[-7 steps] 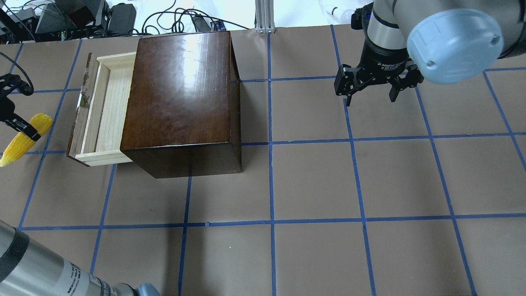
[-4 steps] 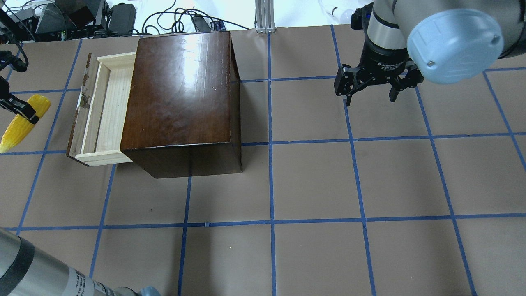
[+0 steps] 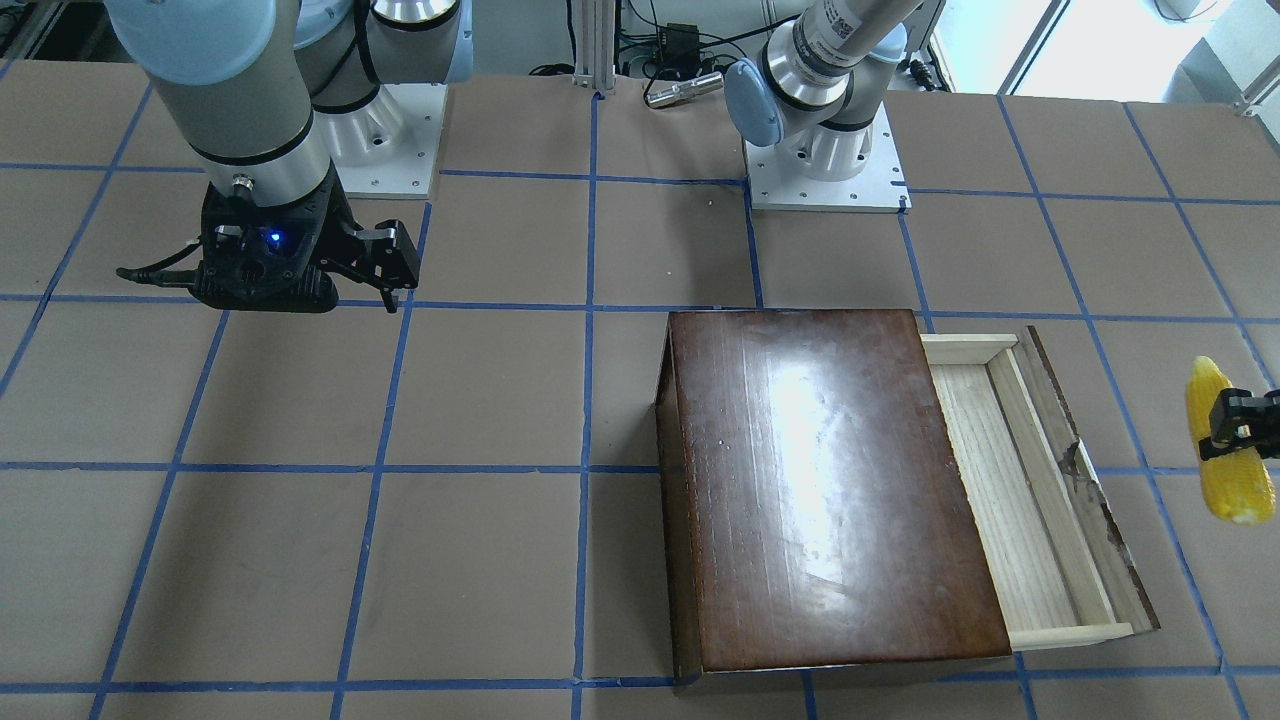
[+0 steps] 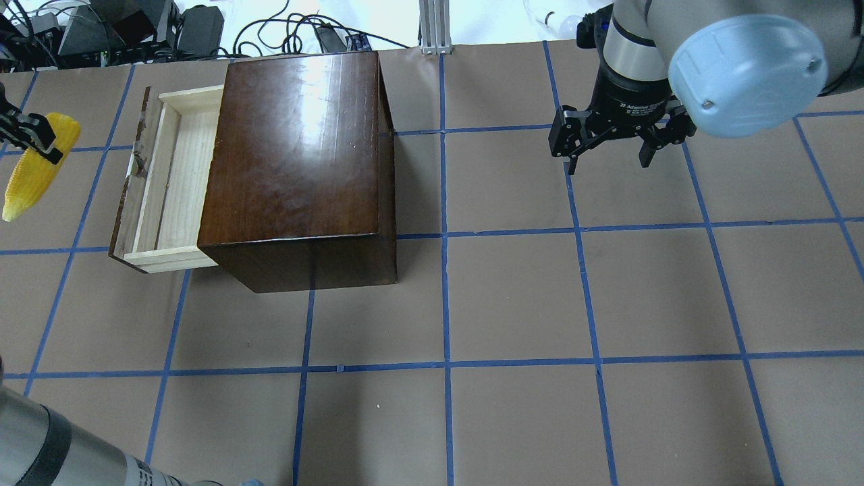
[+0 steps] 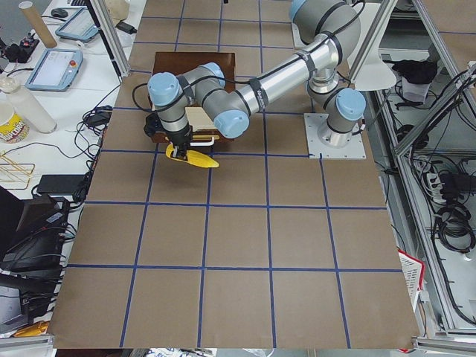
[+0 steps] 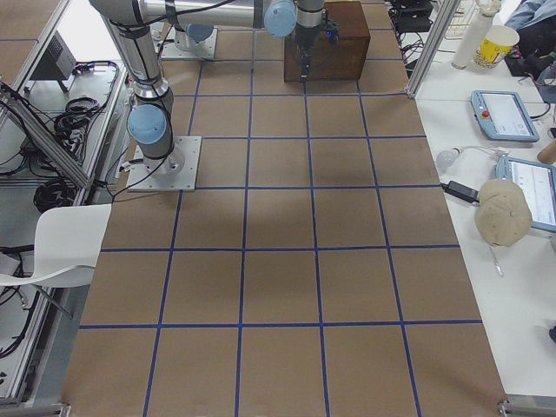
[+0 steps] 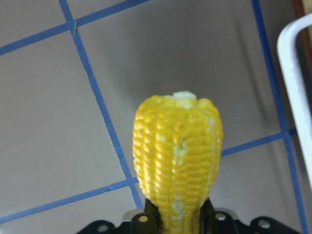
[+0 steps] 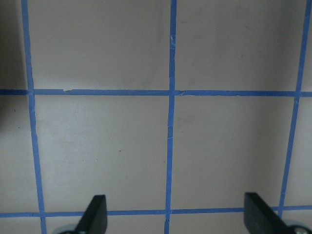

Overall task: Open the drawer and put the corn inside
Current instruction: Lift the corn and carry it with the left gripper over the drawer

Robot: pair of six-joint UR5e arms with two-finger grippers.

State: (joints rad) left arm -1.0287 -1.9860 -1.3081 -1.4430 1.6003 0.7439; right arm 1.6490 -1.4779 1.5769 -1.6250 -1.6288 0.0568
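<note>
At the far left edge of the overhead frame, I have the corn [image 4: 34,179] pinched across its thick half in the left gripper [image 4: 42,138], and it has climbed steadily up the frame over the last second, from level with the drawer's lower corner to level with its upper half. It has not come any closer sideways and sits well left of the drawer [image 4: 182,175], over bare mat. The drawer is already pulled out of the box [image 4: 297,148], with its pale floor exposed, so I judge the opening step done and the carry under way; what remains is a move rightward in the frame over the front panel, then a release. The right gripper [image 4: 607,162] has not moved at the upper right, jaws spread wide and holding nothing, and its wrist view shows only mat between the fingers [image 8: 95,217]. The corn's long axis runs diagonally, blunt end toward the upper right of the overhead frame and pointed tip toward the lower left. From the left wrist camera the blunt end with its pale core faces the top of the frame. The drawer's long side runs nearly straight up and down the overhead frame, so I expect the cob needs a modest twist to lie along it.
</note>
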